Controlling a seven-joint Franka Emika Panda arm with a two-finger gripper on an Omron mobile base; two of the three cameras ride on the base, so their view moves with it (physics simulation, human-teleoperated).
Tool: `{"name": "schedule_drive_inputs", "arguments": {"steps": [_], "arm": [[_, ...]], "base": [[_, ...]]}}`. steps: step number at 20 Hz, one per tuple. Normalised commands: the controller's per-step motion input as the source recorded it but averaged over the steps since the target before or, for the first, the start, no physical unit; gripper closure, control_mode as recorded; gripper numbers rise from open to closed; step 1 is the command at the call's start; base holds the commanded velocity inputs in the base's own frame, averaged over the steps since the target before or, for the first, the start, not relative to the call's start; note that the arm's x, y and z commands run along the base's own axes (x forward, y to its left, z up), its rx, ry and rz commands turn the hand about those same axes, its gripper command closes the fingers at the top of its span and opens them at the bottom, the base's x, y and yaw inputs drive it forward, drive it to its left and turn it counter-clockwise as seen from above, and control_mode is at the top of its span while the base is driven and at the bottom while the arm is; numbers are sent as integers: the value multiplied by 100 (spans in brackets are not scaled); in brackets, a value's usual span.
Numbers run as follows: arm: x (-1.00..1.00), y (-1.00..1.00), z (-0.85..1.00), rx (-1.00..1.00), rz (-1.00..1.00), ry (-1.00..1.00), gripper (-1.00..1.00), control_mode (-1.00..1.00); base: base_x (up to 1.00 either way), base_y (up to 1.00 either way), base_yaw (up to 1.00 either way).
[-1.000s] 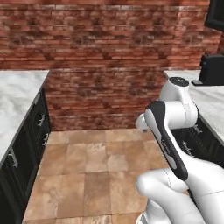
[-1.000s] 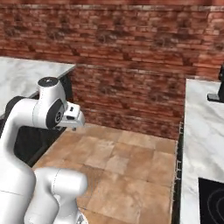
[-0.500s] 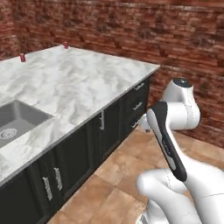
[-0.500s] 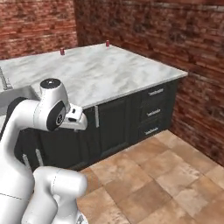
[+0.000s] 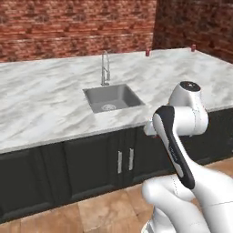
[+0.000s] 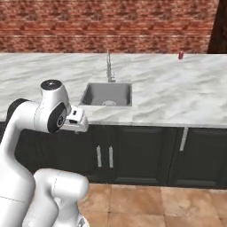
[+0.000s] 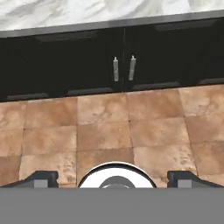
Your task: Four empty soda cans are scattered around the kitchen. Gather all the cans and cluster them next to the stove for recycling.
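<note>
The arm stands folded in front of a long marble counter point(image 5: 45, 104) with dark cabinets point(image 6: 133, 150) under it and a brick wall point(image 6: 111, 26) behind. A steel sink point(image 5: 113, 97) is set into the counter near its front edge, with a tall faucet point(image 5: 105, 68) just behind the basin.

The gripper point(image 7: 112, 179) points down at the tiled floor point(image 7: 105, 135) in front of the cabinet doors, its two dark fingertips point(image 7: 41, 178) set wide apart with nothing between them.

Two red cans sit far off along the back edge of the counter, well to the right of the sink. One can point(image 5: 148, 53) stands near where the brick wall turns a corner; the other can point(image 5: 193, 47) is farther right, toward the counter's far right corner. They stand well apart from each other. From the right base view, a can point(image 6: 180, 55) shows at the back edge too. They are too small to read any label or brand on them.
</note>
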Motion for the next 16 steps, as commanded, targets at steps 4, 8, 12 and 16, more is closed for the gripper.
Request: {"name": "schedule_drive_inputs", "arguments": {"steps": [4, 8, 12, 16], "arm": [[0, 0, 0, 0, 0, 0, -100, 100], [0, 0, 0, 0, 0, 0, -100, 100], [0, 0, 0, 0, 0, 0, -100, 100], [0, 0, 0, 0, 0, 0, -100, 100]], "base": [[0, 61, 86], [4, 94, 70], [18, 79, 71], [60, 39, 69]]}}
